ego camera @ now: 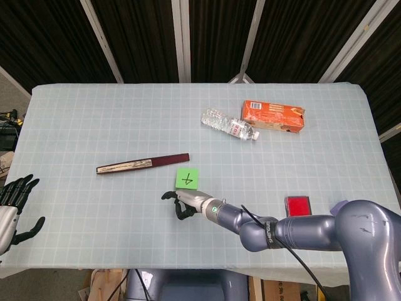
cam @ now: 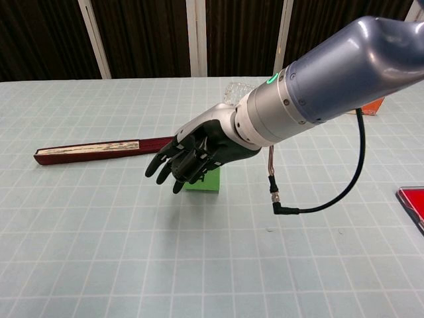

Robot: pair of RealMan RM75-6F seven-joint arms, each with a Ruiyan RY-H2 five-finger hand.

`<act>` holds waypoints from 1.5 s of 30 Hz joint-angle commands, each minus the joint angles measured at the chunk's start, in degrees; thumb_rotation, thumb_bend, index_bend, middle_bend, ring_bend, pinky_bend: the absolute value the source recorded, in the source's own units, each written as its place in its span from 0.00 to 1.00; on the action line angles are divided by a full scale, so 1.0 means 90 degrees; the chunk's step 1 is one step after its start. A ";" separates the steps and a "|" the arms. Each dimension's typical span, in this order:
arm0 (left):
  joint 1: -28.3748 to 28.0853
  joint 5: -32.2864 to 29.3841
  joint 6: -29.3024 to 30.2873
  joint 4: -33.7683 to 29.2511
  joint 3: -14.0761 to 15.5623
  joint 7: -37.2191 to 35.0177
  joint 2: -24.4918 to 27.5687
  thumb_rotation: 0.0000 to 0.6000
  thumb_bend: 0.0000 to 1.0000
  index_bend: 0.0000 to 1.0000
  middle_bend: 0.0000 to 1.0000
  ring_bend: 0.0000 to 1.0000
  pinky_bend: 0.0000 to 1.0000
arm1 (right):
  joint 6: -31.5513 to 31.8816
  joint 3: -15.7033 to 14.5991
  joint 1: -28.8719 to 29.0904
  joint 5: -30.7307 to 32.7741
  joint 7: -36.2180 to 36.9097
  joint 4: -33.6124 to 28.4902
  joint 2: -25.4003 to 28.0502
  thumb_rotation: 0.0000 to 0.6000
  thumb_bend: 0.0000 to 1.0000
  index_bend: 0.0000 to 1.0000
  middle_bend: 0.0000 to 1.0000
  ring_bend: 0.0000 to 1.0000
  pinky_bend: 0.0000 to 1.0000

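Just in front of the green block (ego camera: 187, 178), on its near side, the right hand (ego camera: 182, 204) hovers above the table (ego camera: 94, 125) with fingers spread and slightly curled, holding nothing; in the chest view the fingers (cam: 165, 165) hang before the block (cam: 204, 180) without clearly touching it. Beyond the block and to its left lies a closed dark red folding fan (ego camera: 143, 163). Farther back and to the right of the block, a clear plastic bottle (ego camera: 229, 125) lies on its side, its contents impossible to tell, touching or just beside an orange carton (ego camera: 274, 115). Right of the block sits a flat red box (ego camera: 298, 209). Far left of the block, over the table's edge, the left hand (ego camera: 12, 210) hangs with fingers apart and empty.
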 commanded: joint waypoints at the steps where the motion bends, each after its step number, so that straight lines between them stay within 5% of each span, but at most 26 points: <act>1: 0.0002 -0.0004 0.0002 -0.0001 -0.0002 0.0006 -0.0005 1.00 0.44 0.08 0.00 0.00 0.04 | -0.0213 -0.0064 -0.0007 -0.0130 0.0002 -0.0236 0.0249 1.00 0.94 0.14 0.13 0.18 0.00; 8: 0.0005 -0.0013 -0.0003 -0.0019 0.0002 0.0094 -0.0027 1.00 0.44 0.08 0.00 0.00 0.04 | -0.1082 -0.0476 0.0114 -0.0577 -0.0088 -0.0965 0.1173 1.00 0.94 0.14 0.13 0.18 0.00; 13: 0.0009 0.0028 -0.0004 -0.0050 0.0027 0.0164 -0.0050 1.00 0.44 0.08 0.00 0.00 0.04 | -0.0745 -0.0477 -0.0364 -0.0970 0.0035 -0.1596 0.2005 1.00 0.94 0.14 0.13 0.18 0.00; 24: 0.0074 0.0092 0.0119 -0.0057 0.0049 0.0146 -0.0024 1.00 0.44 0.08 0.00 0.00 0.04 | 0.3405 -0.1850 -0.1650 -0.1754 -0.2045 -0.2355 0.3197 1.00 0.94 0.14 0.13 0.13 0.00; 30: 0.0063 0.0088 0.0098 -0.0062 0.0044 0.0182 -0.0052 1.00 0.44 0.08 0.00 0.00 0.04 | 0.6150 -0.2652 -0.3782 -0.4170 -0.2465 -0.2769 0.3301 1.00 0.94 0.14 0.13 0.13 0.00; 34: 0.0058 0.0124 0.0067 -0.0074 0.0073 0.0331 -0.0091 1.00 0.44 0.08 0.00 0.00 0.04 | 0.7674 -0.3048 -0.5409 -0.5948 -0.1850 -0.1951 0.2715 1.00 0.94 0.14 0.13 0.13 0.00; 38: 0.0090 0.0251 0.0141 -0.0071 0.0118 0.0451 -0.0111 1.00 0.44 0.08 0.00 0.00 0.04 | 0.8496 -0.3174 -0.6447 -0.6827 -0.1731 -0.0850 0.2166 1.00 0.94 0.14 0.13 0.13 0.00; 45: 0.0139 0.0284 0.0311 0.0008 0.0067 0.0444 -0.0194 1.00 0.44 0.08 0.00 0.00 0.04 | 0.9248 -0.2675 -0.7410 -0.7058 -0.2332 0.0166 0.1561 1.00 0.94 0.13 0.13 0.10 0.00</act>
